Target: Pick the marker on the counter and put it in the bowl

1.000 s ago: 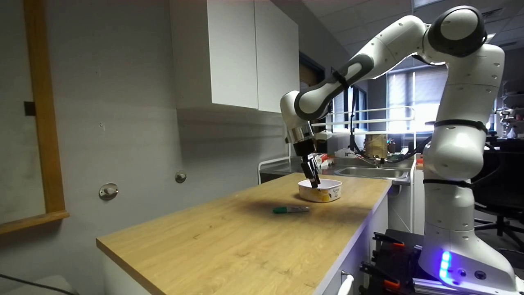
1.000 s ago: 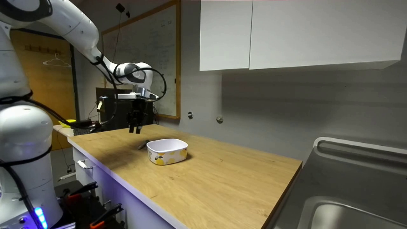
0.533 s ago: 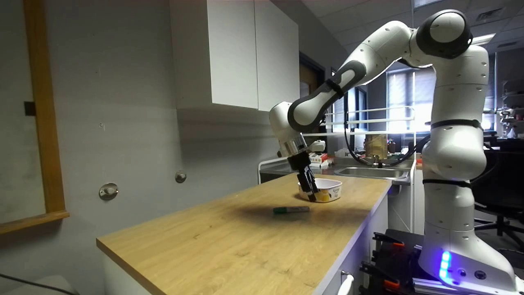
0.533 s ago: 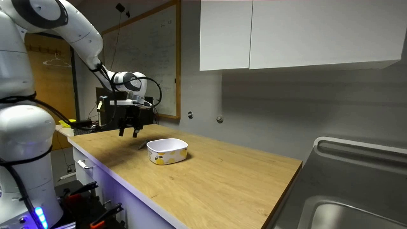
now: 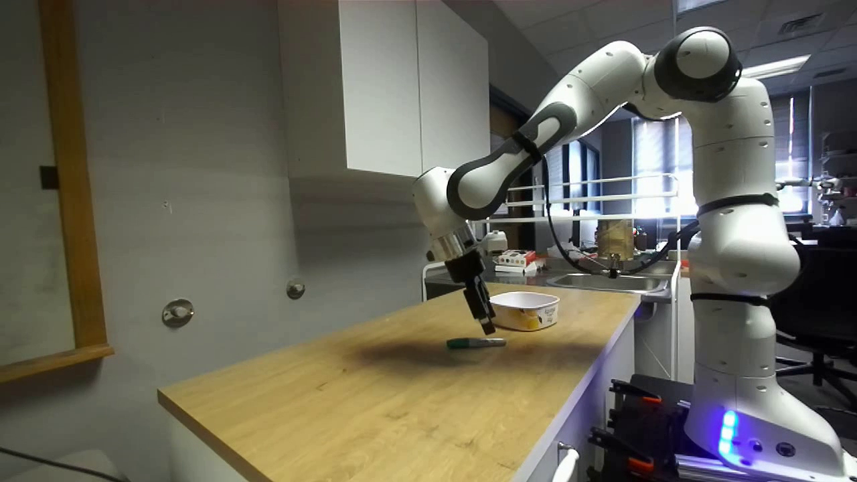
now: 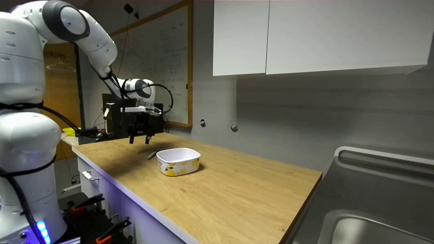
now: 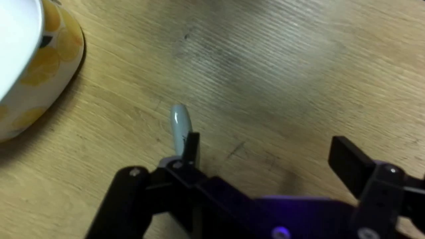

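The gripper (image 7: 265, 144) hovers above the counter (image 5: 368, 402), its two fingers (image 7: 348, 162) spread wide with nothing clasped — parted, I'd say, to straddle something slim. And here's that something: the marker (image 5: 477, 343), green at one end, flat on the wood, near the bowl (image 6: 179, 168) but apart from it. Check the wrist view: the pale end pokes out past the finger nearer the bowl, and the rest hides behind that finger, so the marker isn't lined up between the two. That asks for a sideways nudge to the bowl's side before any descent; otherwise a fingertip could press the barrel and set it rolling. The turn looks sensible, though — the fingers face each other across the marker's length, which should suit a pinch on a round body. In an exterior view the arm (image 5: 606, 79) reaches over the counter and the gripper leans rather than hanging plumb, probably on account of that reach. The bowl sits upright, white inside showing, close enough that the carry should be short.
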You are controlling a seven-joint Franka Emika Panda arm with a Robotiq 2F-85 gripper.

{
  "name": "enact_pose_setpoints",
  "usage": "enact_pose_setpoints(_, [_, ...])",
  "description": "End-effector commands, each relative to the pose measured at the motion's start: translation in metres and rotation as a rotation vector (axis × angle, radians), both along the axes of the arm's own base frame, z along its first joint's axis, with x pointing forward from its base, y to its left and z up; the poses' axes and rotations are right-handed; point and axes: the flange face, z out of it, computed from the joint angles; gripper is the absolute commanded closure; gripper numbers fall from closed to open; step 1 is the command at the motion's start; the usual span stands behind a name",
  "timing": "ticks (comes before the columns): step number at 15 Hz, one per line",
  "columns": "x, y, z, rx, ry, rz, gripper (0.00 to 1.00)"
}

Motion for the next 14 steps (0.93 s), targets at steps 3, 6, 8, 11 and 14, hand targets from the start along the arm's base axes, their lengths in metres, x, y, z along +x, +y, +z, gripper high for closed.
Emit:
enact_pose_setpoints(3, [0.036, -0.001, -0.025, -0.048, 0.054, 0.083, 0.00])
enact_pose_setpoints(6, [0.051, -0.011, -0.037, -0.059, 0.077, 0.122, 0.00])
enact_pose_setpoints(8, [0.061, -0.016, -0.042, -0.061, 0.085, 0.147, 0.00])
enact_pose_setpoints(11, [0.074, -0.020, -0.046, -0.049, 0.093, 0.176, 0.00])
enact_pose_setpoints(14, [0.083, -0.026, -0.054, -0.030, 0.110, 0.178, 0.00])
